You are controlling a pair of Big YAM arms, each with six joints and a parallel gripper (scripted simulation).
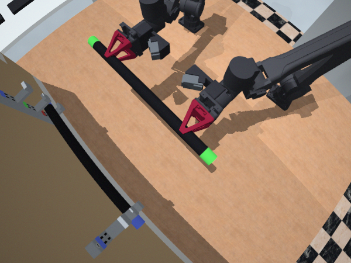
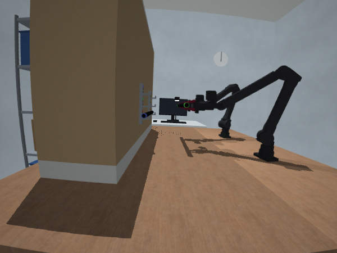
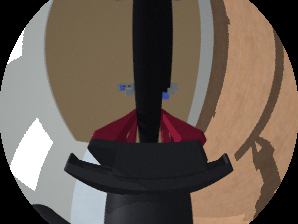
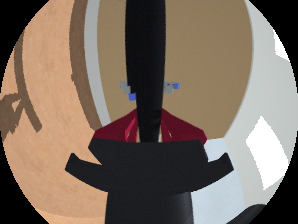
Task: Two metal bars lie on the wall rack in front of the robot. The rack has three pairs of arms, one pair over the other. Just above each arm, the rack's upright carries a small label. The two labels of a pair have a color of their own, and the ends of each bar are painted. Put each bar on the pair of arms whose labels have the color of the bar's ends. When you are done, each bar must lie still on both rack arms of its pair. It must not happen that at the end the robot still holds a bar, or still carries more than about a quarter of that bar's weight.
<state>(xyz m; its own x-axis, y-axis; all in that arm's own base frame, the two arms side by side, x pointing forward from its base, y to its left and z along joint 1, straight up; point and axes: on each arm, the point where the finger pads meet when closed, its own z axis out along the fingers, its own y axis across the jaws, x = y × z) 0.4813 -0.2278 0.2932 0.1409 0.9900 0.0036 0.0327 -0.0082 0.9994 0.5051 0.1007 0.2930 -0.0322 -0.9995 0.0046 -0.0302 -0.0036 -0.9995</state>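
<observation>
With my left pincer (image 1: 184, 130) (image 2: 192, 105) (image 3: 148, 112) and right pincer (image 1: 109, 56) (image 4: 149, 112) both gripping the green-ended bar (image 1: 152, 97) (image 2: 186, 105) (image 3: 152, 60) (image 4: 145, 60), I judge step 1 is carrying it forward onto the 2 green-labelled arms (image 1: 42, 102) (image 2: 154, 105), leaving the blue-ended bar (image 1: 85, 152) (image 2: 147, 114) ahead below for later.

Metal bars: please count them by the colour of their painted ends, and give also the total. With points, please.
green-ended bar (image 1: 147, 93) (image 2: 180, 105) (image 3: 152, 60) (image 4: 145, 60): 1
blue-ended bar (image 1: 83, 158) (image 2: 148, 114) (image 3: 165, 95) (image 4: 132, 96): 1
Total: 2
</observation>
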